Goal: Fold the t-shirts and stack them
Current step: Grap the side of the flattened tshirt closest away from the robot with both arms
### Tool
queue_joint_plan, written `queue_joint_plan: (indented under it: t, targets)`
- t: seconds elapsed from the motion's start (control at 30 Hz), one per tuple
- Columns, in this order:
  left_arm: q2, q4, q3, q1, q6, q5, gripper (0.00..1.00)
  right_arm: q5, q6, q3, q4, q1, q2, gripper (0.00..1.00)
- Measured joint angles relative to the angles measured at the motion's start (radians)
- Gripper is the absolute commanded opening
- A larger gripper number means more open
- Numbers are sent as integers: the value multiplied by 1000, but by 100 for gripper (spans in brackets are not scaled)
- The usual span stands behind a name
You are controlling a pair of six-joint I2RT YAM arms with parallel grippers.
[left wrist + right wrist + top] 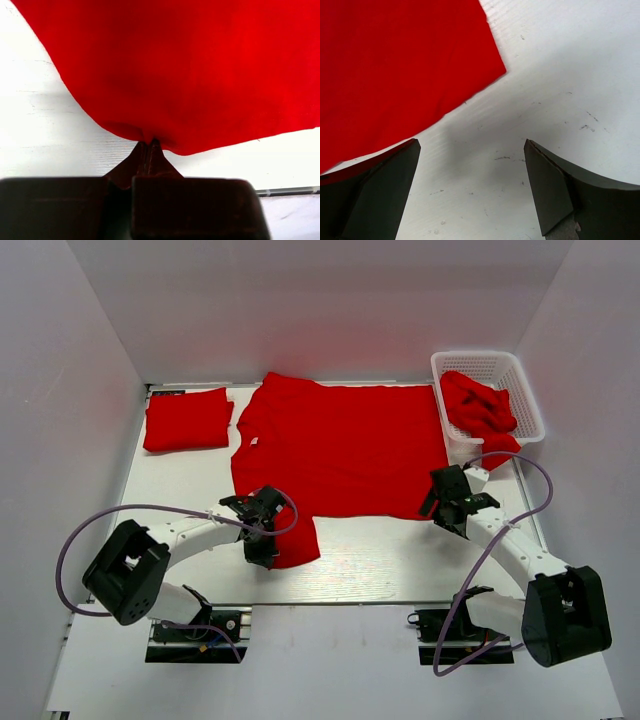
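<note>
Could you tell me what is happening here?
The left gripper has its jaws shut on the near edge of a red t-shirt spread flat on the table. The right gripper is open beside the shirt's near right corner. One folded t-shirt lies far left; more t-shirts wait in the basket.

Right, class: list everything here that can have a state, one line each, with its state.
spread t-shirt: flat, unfolded, near edge pinched.
folded t-shirt: folded, lying far left.
basket t-shirts: crumpled, spilling over the near rim.
basket: upright, holding shirts.
left gripper: shut on the spread t-shirt.
right gripper: open, above bare table beside the shirt's corner.
</note>
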State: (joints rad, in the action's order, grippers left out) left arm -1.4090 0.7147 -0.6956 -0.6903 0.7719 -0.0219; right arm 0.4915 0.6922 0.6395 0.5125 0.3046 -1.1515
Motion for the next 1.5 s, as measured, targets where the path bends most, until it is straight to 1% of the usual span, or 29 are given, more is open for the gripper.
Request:
queue_joint_plan:
  t: [0.2, 0.37, 0.6, 0.9, 1.1, 1.27, 1.33, 1.37, 1.43, 1.47, 1.5]
  targets:
    - [13, 3, 3, 0, 4, -7, 0, 10, -8, 0, 21, -21, 8, 90]
    - [51, 19, 24, -6, 14, -59, 0, 10, -15, 0, 14, -46, 0, 90]
    - [59, 41, 26, -6, 15, -102, 0, 11, -15, 11, -42, -67, -113, 90]
    - [57, 58, 21, -6, 14, -127, 0, 13, -20, 101, -123, -98, -247, 90]
    - [59, 80, 20, -6, 13, -154, 0, 2, -19, 100, -133, -134, -264, 90]
    - [48, 111, 9, -6, 11, -178, 0, -11, -18, 56, -149, -154, -257, 90]
    - [38, 123, 1, -6, 10, -182, 0, -23, -19, 38, -151, -162, -257, 86]
    - [35, 126, -2, -6, 10, -184, 0, -31, -16, 31, -159, -166, -256, 80]
    - [29, 135, -7, -6, 10, -188, 0, -43, -19, 27, -173, -172, -254, 75]
    - [24, 140, -10, -6, 10, -190, 0, -50, -18, 24, -181, -174, -254, 70]
    - [21, 147, -14, -6, 10, -192, 0, -56, -19, 23, -186, -175, -254, 70]
